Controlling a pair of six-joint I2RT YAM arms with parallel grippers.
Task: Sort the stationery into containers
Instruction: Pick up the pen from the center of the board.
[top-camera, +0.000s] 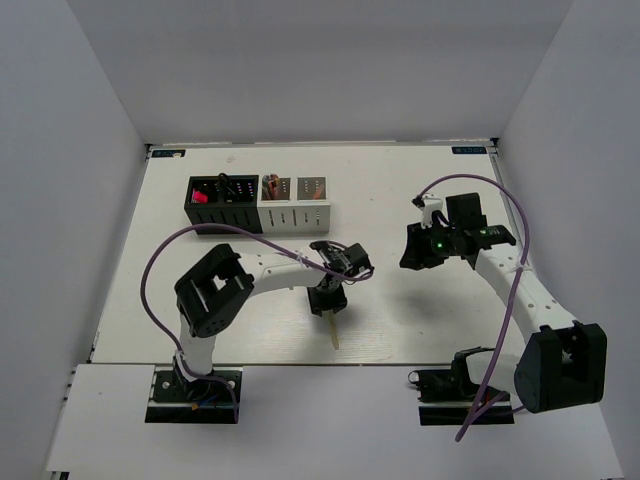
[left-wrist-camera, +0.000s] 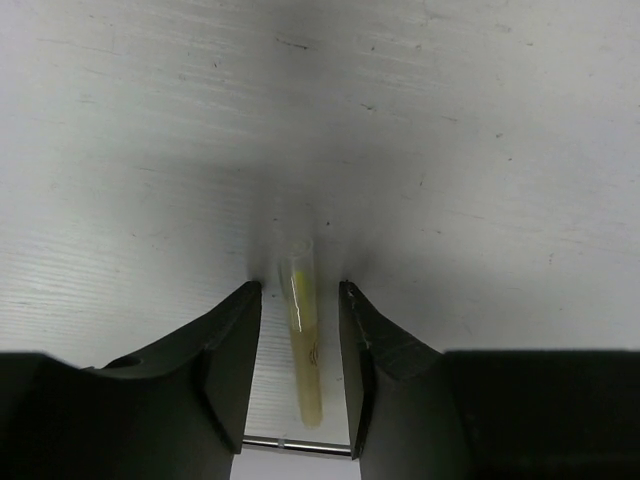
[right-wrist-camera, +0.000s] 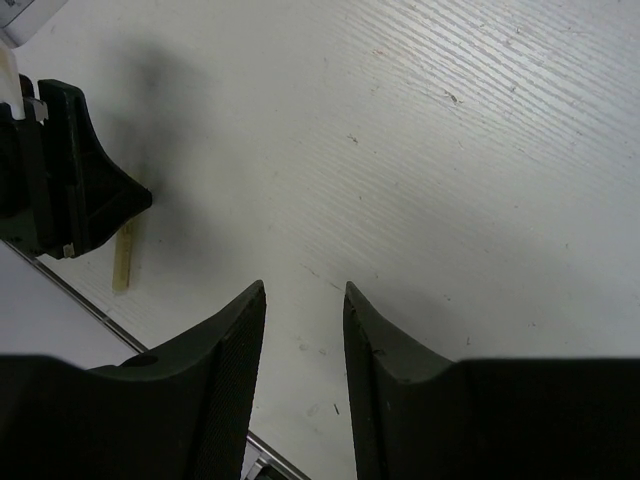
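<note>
A thin yellow stick (left-wrist-camera: 303, 340) lies flat on the table between the fingers of my left gripper (left-wrist-camera: 298, 288). The jaws are open with a small gap on each side of it. In the top view the left gripper (top-camera: 328, 303) points down at the table and the stick (top-camera: 334, 333) sticks out toward the near edge. My right gripper (right-wrist-camera: 305, 287) is open and empty above bare table, right of centre (top-camera: 408, 258). The black organizer (top-camera: 222, 212) holds a pink item and the scissors. The white organizer (top-camera: 297, 215) next to it holds orange-pink items in its left compartment.
The two organizers stand side by side at the back left. The table's near edge (top-camera: 300, 362) runs just beyond the stick's end. The right wrist view shows the left gripper (right-wrist-camera: 60, 170) and the stick's end (right-wrist-camera: 123, 258) at its left.
</note>
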